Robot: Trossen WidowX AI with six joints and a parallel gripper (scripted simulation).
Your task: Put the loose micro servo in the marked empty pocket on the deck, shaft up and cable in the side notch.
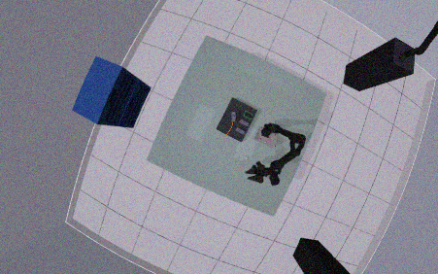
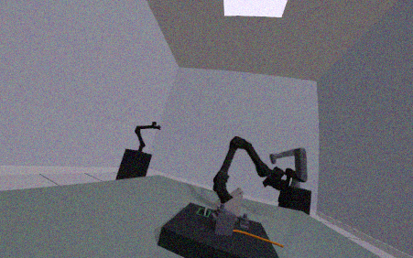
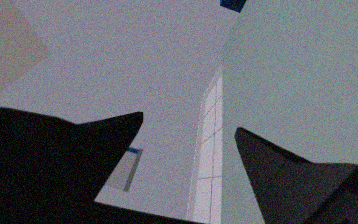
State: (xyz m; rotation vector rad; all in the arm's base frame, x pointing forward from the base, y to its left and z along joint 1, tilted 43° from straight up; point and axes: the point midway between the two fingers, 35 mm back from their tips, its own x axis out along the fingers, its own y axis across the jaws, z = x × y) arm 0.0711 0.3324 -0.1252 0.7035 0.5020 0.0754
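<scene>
Fingers point(image 1: 255, 173) point(image 2: 276, 178) spread, nothing between; servo's orange cable point(image 1: 232, 127) point(image 2: 257, 238) lies on dark deck point(image 1: 223, 127) point(image 2: 179, 229), well apart from them.

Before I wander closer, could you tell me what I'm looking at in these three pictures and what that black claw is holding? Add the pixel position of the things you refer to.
The black machine on the green surface is a robot arm with joints, a bit like a shoulder, elbow and wrist. Its hand is a gripper point(image 1: 252, 172) point(image 3: 189, 123): two pointed fingers, now wide apart and holding nothing.

One picture looks down from above, one from the side, across the surface. The third comes from a camera at the arm's wrist, looking out past the fingers.

On the green surface point(image 1: 194, 87) point(image 2: 92, 206) lies a dark block, the robot's deck point(image 1: 224, 127) point(image 2: 179, 229), with small grey parts and an orange cable point(image 1: 232, 127) point(image 2: 257, 238). Those parts are too blurred for me to say which is the loose servo.
</scene>
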